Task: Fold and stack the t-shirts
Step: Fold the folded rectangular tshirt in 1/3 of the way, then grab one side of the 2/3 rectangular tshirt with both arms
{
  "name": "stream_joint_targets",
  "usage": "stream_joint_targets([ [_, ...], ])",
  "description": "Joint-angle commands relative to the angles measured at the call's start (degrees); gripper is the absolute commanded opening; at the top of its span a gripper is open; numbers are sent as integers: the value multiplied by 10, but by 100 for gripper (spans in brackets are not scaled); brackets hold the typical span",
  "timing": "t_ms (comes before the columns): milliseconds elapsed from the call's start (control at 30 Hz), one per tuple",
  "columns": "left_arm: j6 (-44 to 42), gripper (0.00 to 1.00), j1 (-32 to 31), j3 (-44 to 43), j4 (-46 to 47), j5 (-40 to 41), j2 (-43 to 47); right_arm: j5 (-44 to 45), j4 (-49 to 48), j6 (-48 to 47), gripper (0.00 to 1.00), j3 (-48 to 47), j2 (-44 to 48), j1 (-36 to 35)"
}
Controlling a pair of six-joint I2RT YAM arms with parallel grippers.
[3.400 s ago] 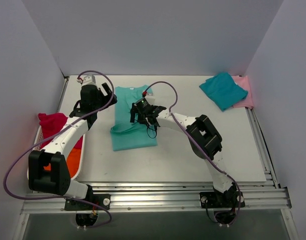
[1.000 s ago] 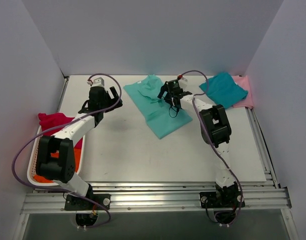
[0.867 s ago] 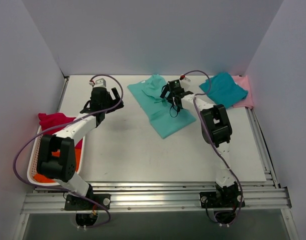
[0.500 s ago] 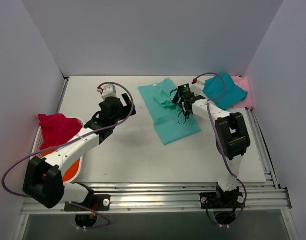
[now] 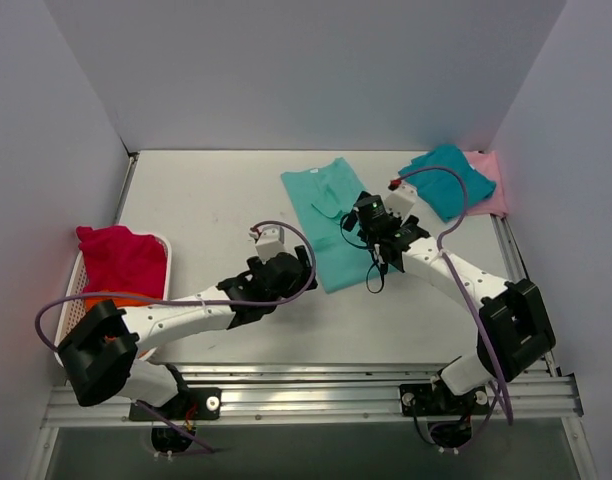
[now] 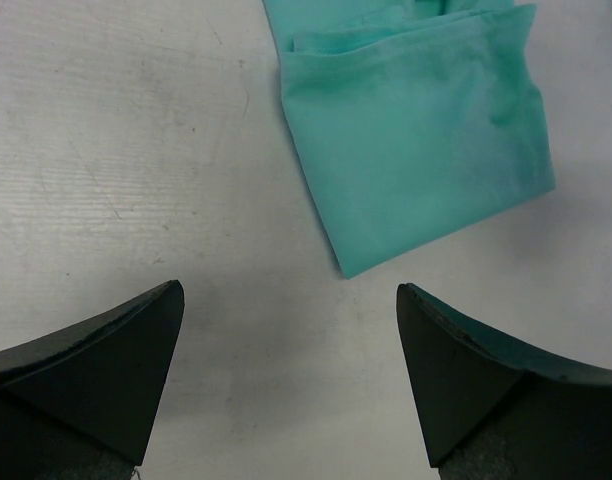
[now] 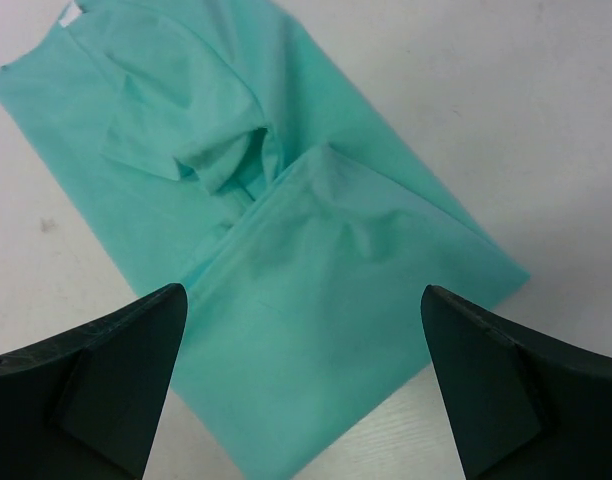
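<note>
Two grippers, jaws spread and empty, hover by a half-folded mint-green shirt [image 5: 336, 212] toward the far side of the table [image 5: 201, 195] — left gripper [image 6: 288, 292] just off its near corner, right gripper [image 7: 303, 292] over its middle — so a neat fold likely means pinching both near corners and lifting evenly.

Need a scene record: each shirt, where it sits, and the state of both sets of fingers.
mint-green shirt: partly folded, flat mid-table
teal shirt: far right corner, on top of the pink shirt
magenta-red shirt: draped over the white basket, left edge
orange shirt: in basket, mostly hidden
left fingers: open, over bare table by the mint-green shirt's corner
right fingers: open, above the mint-green shirt, holding nothing
</note>
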State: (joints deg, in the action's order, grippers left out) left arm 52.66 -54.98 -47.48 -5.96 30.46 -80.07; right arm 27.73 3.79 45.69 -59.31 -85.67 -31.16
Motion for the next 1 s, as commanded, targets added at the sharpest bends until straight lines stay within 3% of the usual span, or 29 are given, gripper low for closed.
stream_joint_targets([
  [0, 31, 96, -15, 2, 41, 23, -24, 49, 38, 25, 100, 30, 30, 9],
  [233, 84, 98, -48, -22, 115, -14, -110, 27, 14, 25, 100, 81, 64, 12],
  [367, 158, 99, -57, -4, 191, -32, -158, 24, 20, 20, 100, 91, 92, 17],
  [667, 204, 100, -57, -18, 222, -33, -210, 26, 32, 8, 100, 101, 149, 30],
  [800, 201, 90, -56, -41, 219, -39, -235, 22, 27, 5, 100, 107, 156, 36],
  [833, 200, 83, -55, -49, 218, -43, -244, 22, 26, 4, 100, 107, 155, 36],
  [967, 199, 70, -54, -63, 218, -48, -264, 14, 15, 1, 100, 116, 149, 43],
])
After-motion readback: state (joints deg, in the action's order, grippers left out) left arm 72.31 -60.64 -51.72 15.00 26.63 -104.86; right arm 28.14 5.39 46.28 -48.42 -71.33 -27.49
